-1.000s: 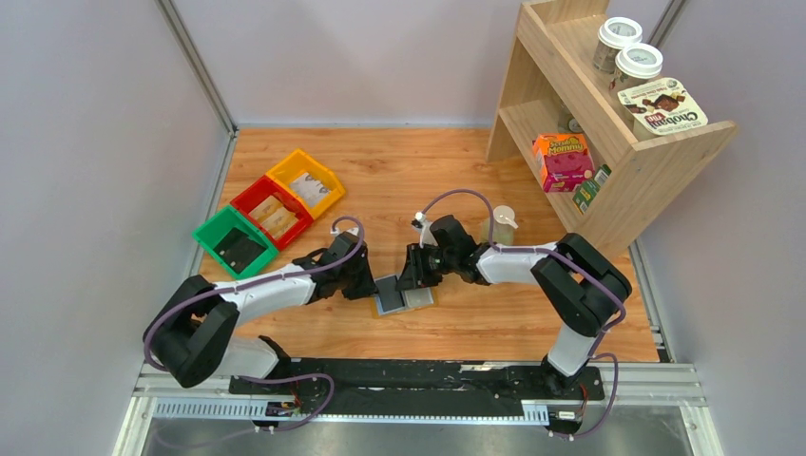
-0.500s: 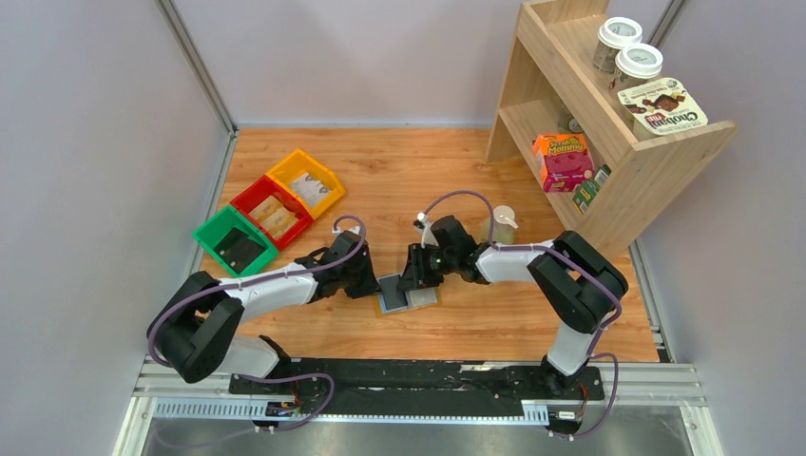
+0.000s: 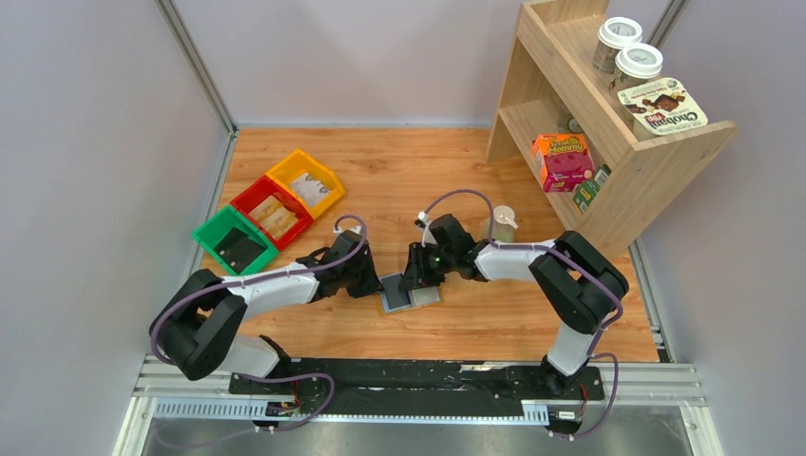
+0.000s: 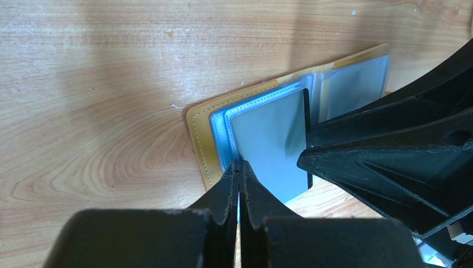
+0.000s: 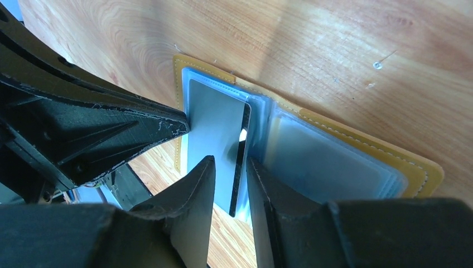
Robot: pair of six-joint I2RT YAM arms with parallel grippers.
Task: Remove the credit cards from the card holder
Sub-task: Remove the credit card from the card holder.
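One credit card sits partly within the right tool, hidden from overhead.

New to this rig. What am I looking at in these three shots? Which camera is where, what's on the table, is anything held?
Two small robot arms, bolted to the near edge of a wooden table, each ending in a two-finger gripper. The wide picture comes from a fixed camera above and behind them: left arm, right arm. The other two come from cameras on the wrists, looking down along each gripper's own fingers. Between the arms lies an open yellow card holder with clear sleeves. The left gripper is shut at the sleeves' near edge; whether it pinches one I cannot tell. The right gripper has its jaws apart, with the edge of a grey card between them. Also there: three coloured bins, a cup and a wooden shelf with groceries.
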